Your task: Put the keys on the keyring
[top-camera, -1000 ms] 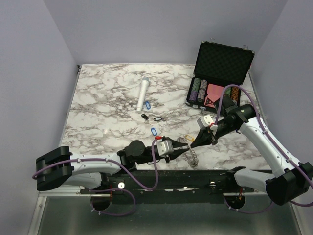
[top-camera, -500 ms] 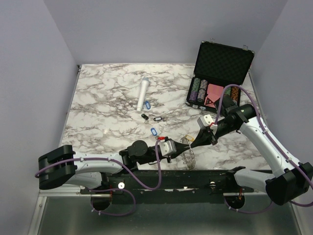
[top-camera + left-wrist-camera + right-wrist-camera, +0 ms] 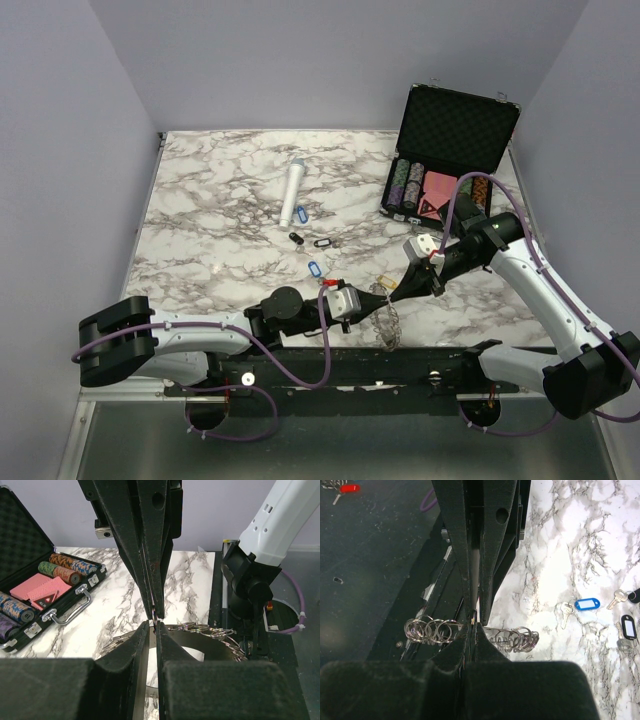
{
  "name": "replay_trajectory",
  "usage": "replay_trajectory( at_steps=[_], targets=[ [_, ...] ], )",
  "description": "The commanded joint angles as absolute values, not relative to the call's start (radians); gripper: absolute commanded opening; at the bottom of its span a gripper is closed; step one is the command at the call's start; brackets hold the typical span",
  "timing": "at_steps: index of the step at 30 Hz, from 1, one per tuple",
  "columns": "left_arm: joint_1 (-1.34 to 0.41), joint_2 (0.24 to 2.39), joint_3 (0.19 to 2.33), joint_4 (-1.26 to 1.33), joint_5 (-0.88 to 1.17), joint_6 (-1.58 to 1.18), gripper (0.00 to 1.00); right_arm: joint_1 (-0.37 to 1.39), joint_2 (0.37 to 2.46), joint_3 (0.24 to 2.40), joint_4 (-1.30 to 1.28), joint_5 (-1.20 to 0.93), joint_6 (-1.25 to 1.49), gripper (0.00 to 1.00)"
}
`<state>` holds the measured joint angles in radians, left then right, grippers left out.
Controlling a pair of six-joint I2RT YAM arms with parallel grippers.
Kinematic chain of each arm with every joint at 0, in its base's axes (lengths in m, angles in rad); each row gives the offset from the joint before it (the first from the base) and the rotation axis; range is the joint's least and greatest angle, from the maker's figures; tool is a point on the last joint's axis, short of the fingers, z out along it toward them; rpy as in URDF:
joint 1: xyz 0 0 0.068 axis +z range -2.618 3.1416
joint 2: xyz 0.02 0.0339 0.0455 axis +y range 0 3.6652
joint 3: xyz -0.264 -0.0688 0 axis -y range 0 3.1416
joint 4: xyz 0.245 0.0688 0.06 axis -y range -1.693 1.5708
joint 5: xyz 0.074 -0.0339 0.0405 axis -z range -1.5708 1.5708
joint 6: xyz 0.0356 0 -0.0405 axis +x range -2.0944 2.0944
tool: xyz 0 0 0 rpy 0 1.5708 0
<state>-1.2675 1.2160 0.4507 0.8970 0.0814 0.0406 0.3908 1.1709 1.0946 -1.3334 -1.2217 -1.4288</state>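
My two grippers meet tip to tip near the table's (image 3: 200, 240) front edge; my right gripper (image 3: 471, 626) is pinched fully together on the one keyring (image 3: 512, 639); my left gripper (image 3: 152, 626) leaves a thin slit, and I cannot tell if it grips; four tagged keys (image 3: 314, 269), two blue and two black, lie farther back.

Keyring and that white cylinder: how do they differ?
The white cylinder is a plain, straight tube; the keyring is a silvery string of small wire loops. The cylinder lies toward the far side; the keyring is at the near edge. Both are over the marble table.
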Motion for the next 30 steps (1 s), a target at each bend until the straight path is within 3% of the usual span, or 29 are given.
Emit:
replay_trajectory(
  at_steps=[1,16,30],
  targets=[
    [-1.272,1.226,0.477,0.925,0.063,0.04,0.17,0.385,1.166,1.121,-1.379,-1.285,-1.416,0.0],
    [-1.273,1.23,0.466,0.985,0.054,0.008,0.18,0.385,1.163,1.121,-1.374,-1.29,-1.408,0.0],
    [-1.273,1.23,0.449,0.963,0.038,0.006,0.12,0.38,1.161,1.127,-1.378,-1.295,-1.405,0.0]
  ],
)
